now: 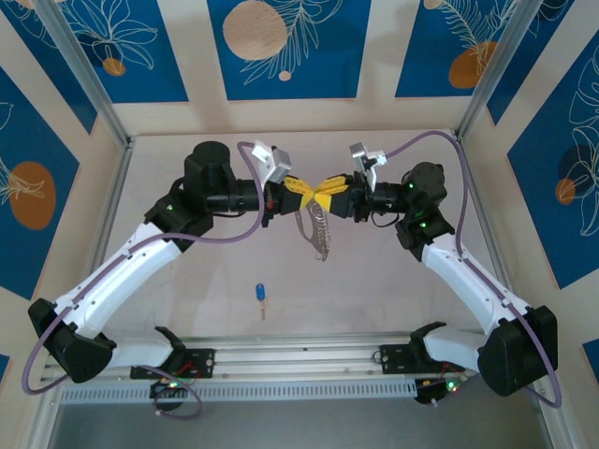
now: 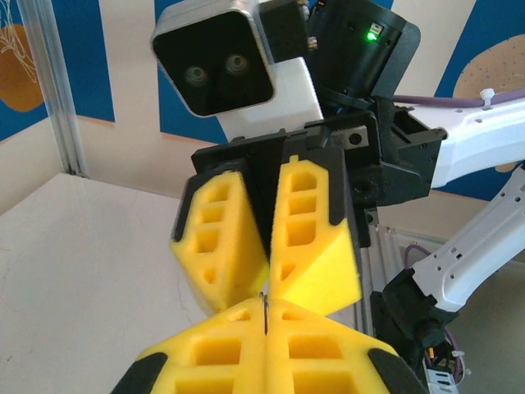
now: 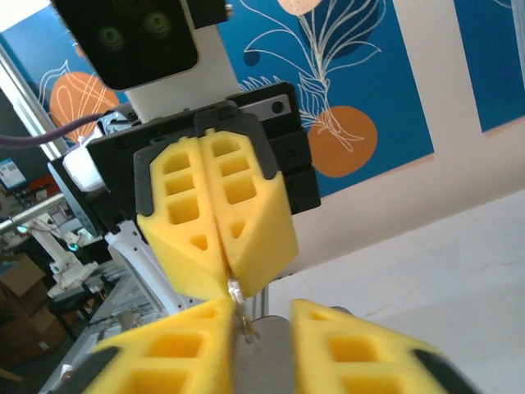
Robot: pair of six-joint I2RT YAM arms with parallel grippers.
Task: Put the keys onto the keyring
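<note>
Hanging keyring [image 1: 319,231] clamped in left tool [image 1: 304,188], right tool [image 1: 329,190] nearly closed around it, grip unclear

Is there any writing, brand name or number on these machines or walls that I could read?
No text can be read.
wall panels: only leaf and circle drawings, no letters.
small blue-and-white sign beyond the table: too blurred to read.
yellow fingers and camera housing: no markings visible.
</note>
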